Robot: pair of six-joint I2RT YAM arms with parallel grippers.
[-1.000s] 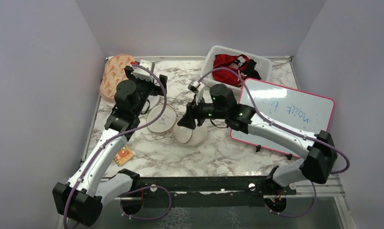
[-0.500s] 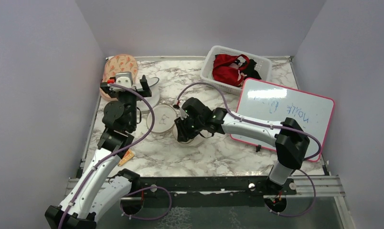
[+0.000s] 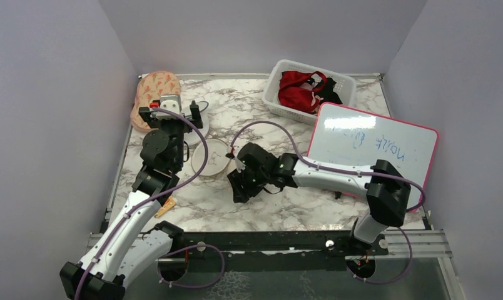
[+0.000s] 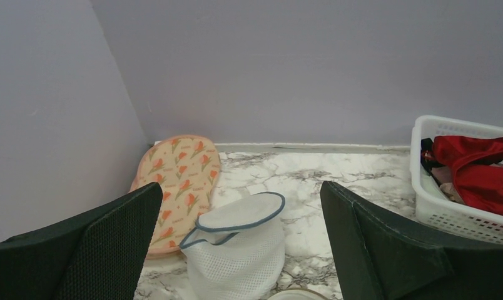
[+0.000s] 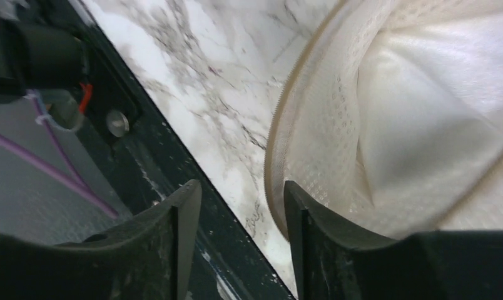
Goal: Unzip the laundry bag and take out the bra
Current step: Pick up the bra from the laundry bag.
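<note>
The cream laundry bag lies unzipped at the table's middle. Its flat round half point(image 3: 211, 156) faces up. Its other half lies under my right gripper point(image 3: 239, 186). In the right wrist view the bag's toothed zip rim point(image 5: 279, 125) curves past my right finger point(image 5: 318, 250), and smooth white fabric point(image 5: 436, 119) shows inside; it looks like the bra's cup. My right gripper point(image 5: 243, 250) is open, with only the rim's edge and bare table between the jaws. My left gripper point(image 3: 171, 119) is wide open and empty above the white-and-grey pouch point(image 4: 236, 250).
An orange-patterned oval pouch point(image 3: 152, 90) lies at the back left. A white basket point(image 3: 341, 84) with a red garment point(image 3: 299, 87) stands at the back right. A pink-framed whiteboard point(image 3: 374, 147) lies at the right. A small orange packet point(image 3: 164, 206) lies near the left arm.
My right gripper has come down and toward the near edge, over the bag's open half. My left arm swung back from the bag toward the back left and stays there, open.
</note>
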